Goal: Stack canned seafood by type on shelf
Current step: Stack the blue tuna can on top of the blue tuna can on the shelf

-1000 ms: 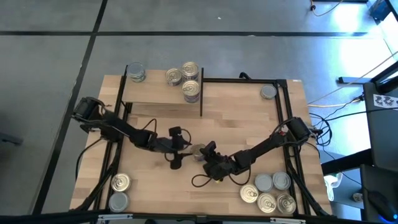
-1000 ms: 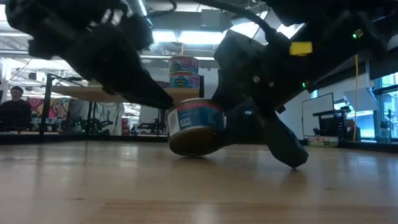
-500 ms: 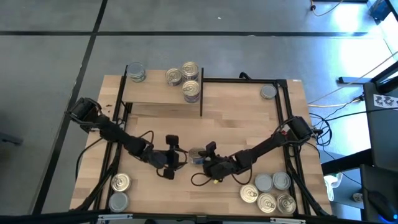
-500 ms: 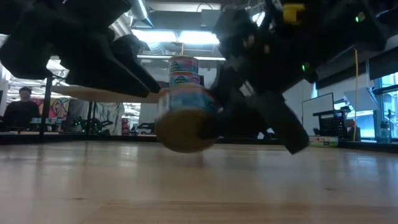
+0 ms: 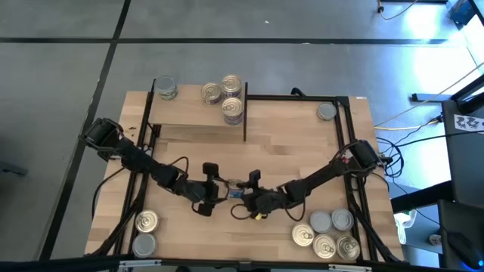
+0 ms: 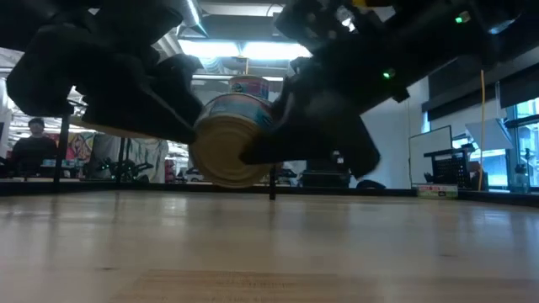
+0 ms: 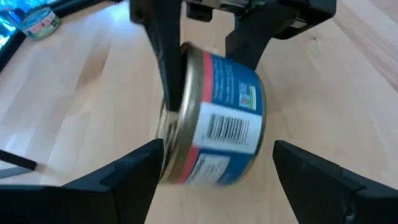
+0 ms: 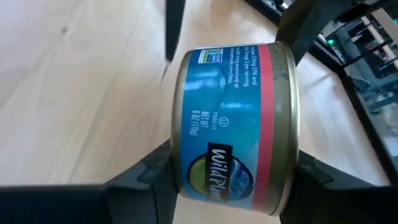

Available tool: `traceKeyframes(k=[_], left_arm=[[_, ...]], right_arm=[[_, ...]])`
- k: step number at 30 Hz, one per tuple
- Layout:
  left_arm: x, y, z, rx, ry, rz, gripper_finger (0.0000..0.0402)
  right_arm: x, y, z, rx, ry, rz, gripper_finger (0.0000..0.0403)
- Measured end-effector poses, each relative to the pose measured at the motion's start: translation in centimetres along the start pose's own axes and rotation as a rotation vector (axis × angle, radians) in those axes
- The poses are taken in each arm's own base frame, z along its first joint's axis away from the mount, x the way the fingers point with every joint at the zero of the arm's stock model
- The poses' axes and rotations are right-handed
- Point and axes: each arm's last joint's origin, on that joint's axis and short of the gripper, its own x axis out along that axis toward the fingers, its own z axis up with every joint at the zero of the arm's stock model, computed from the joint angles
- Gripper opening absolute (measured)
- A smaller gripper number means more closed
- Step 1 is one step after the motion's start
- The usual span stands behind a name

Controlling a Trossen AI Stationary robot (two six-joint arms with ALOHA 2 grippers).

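Tin: short round metal tin with blue-and-red label (image 8: 233, 127), on its side, lifted clear of the light wood table (image 5: 287, 143), near table centre.
Right gripper (image 5: 246, 192): clenched on the tin, at 3 o'clock of it.
Left gripper (image 5: 214, 192): spread wide, fingers flanking the tin, at 9 o'clock.

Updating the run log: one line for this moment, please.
right end effector: shut on tin | tin: lifted, tipped sideways | left end effector: open around tin
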Motion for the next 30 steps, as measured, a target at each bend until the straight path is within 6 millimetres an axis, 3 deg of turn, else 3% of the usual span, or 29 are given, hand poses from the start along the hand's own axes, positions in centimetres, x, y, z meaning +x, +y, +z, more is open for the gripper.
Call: traceKeyframes(k=[9, 17, 24, 30], left_arm=[[0.1, 0.2, 0.2, 0.026, -0.017, -0.001, 0.0284], [0.1, 0.1, 0.3, 0.035, -0.03, -0.032, 0.0182], [-0.7, 0.6, 0.6, 0.049, -0.015, -0.005, 0.0182], [-3.7, 2.2, 2.5, 0.012, 0.06, 0.049, 0.0182]], right_arm=[[0.5, -0.8, 0.7, 0.154, -0.086, 0.065, 0.0195], [0.5, -0.8, 0.7, 0.166, -0.087, 0.092, 0.0194], [0.0, -0.9, 1.2, 0.142, -0.101, 0.111, 0.0271], [-3.0, -1.5, 2.3, 0.085, -0.042, 0.096, 0.0309]])
